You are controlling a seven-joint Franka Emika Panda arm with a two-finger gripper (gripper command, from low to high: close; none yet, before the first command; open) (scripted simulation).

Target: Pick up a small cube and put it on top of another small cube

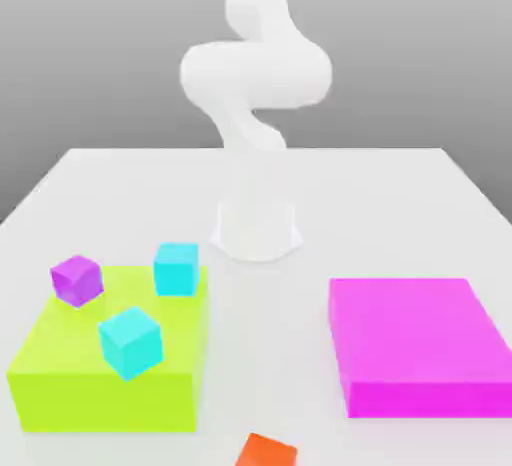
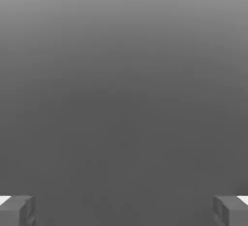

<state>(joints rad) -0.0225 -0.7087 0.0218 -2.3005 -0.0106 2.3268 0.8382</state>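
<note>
I am seeing the small orange-red cube (image 1: 266, 451) sitting on the white table (image 1: 120, 189) at the near edge of the exterior view, where the frame is cutting off its lower part, so I am reading only its top face and a sliver of one side. It is lying between the lime-green block (image 1: 60, 389) on the exterior view's left and the magenta block (image 1: 420, 349) on the exterior view's right, apart from both. On the lime-green block I am counting three small cubes: a purple cube (image 1: 76, 280) near the far corner, one cyan cube (image 1: 176, 268) at the far edge on the side toward the arm, and a second cyan cube (image 1: 130, 341) tilted nearer the middle of the top. The arm (image 1: 256, 74) is standing behind these on its round base (image 1: 258, 232), rising and curling out of the top of the frame, so its upper links are cut off. In the hand view the gripper (image 2: 124, 209) is showing just two grey fingertips (image 2: 17, 209) at opposite margins, spread wide with nothing between them, facing a plain grey gradient in which I am making out no object.
</note>
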